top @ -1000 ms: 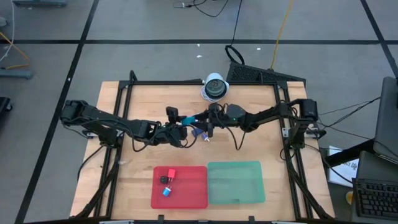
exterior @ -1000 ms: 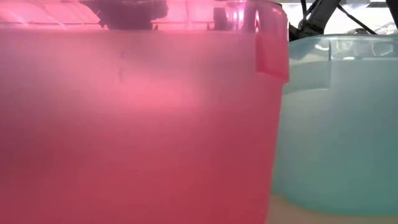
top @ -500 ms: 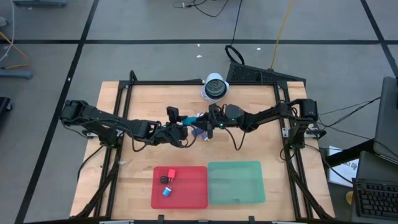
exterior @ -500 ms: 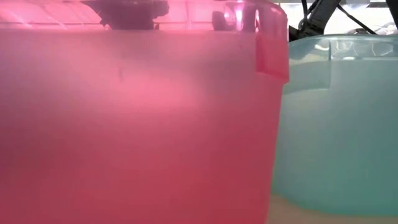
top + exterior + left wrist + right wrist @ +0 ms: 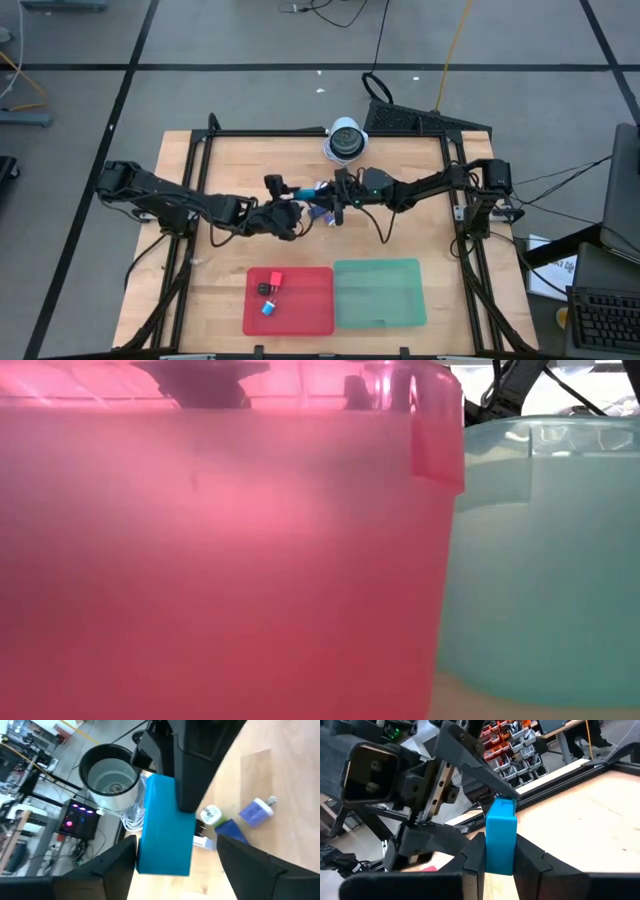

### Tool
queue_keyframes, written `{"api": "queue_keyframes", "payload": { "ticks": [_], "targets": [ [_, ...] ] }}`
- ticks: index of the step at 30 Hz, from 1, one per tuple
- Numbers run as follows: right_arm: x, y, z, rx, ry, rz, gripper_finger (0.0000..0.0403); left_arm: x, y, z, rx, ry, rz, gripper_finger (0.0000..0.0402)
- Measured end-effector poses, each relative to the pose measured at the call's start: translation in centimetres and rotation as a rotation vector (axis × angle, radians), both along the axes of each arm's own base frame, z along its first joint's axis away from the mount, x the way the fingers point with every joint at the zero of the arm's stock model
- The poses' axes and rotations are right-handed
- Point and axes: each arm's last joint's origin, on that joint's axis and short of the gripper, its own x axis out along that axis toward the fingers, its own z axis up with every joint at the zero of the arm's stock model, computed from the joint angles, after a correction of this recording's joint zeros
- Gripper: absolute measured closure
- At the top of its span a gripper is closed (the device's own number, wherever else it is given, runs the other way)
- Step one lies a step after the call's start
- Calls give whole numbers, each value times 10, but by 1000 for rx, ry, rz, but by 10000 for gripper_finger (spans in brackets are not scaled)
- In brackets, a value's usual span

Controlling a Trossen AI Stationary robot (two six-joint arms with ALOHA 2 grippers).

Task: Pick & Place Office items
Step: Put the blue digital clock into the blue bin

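Above mid-bench, the right hand (image 5: 499, 862) grips a teal block (image 5: 500, 834) by its flat sides; the left hand (image 5: 175, 865) gapes around it. Rigid, light, smooth plastic, likely slippery.

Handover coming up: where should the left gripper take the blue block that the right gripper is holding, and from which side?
Take the free end of the blue block, the part that sticks out past the right gripper. Come straight on, opposite that gripper: the open left gripper straddles that end, and the block's flat parallel sides should suit its pads.
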Motion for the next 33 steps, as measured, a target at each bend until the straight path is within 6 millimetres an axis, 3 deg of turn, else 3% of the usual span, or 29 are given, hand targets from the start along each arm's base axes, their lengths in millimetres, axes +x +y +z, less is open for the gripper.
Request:
{"api": "queue_keyframes", "payload": {
  "ticks": [8,12,16,24,33],
  "targets": [
    [-1,2,2,-39,-2,81,347,-18,-4,29,-226,-90,-216,100],
    [-4,4,9,-75,-23,132,347,-42,4,45,-318,-206,-317,101],
    [-17,8,21,-113,-59,154,347,-75,17,41,-339,-343,-285,103],
    [-76,35,35,-244,-119,318,347,-131,35,7,-386,-647,-232,97],
    [-144,72,21,-284,-184,455,347,-156,43,-18,-356,-799,-181,96]
  ]
}}
